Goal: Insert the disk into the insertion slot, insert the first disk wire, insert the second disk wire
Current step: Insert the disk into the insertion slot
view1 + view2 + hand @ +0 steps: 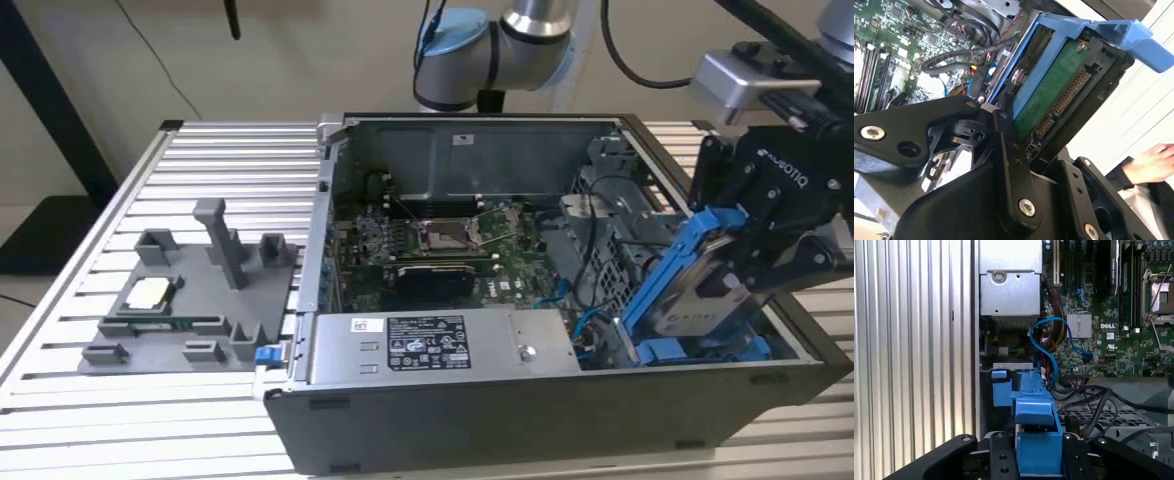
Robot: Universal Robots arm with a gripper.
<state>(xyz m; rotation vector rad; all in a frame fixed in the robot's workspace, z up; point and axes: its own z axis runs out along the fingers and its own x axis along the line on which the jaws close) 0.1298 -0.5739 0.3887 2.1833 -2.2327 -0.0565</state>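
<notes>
At the insertion slot [617, 285], beside cables [959, 57], the tool [745, 272] clamps the disk [697, 305].

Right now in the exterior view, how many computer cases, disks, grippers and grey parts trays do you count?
computer case: 1
disk: 1
gripper: 1
grey parts tray: 1
Total: 4

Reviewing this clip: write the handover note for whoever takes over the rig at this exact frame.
Tool: shut on the disk.
Disk: held tilted over the insertion slot, at the exterior view's right of the case; not seated.
Disk connectors: bare in the second wrist view, no wire plugged in.
Done: disk is in the grasp and at the slot.
Left: seating the disk, and both wires.
</notes>
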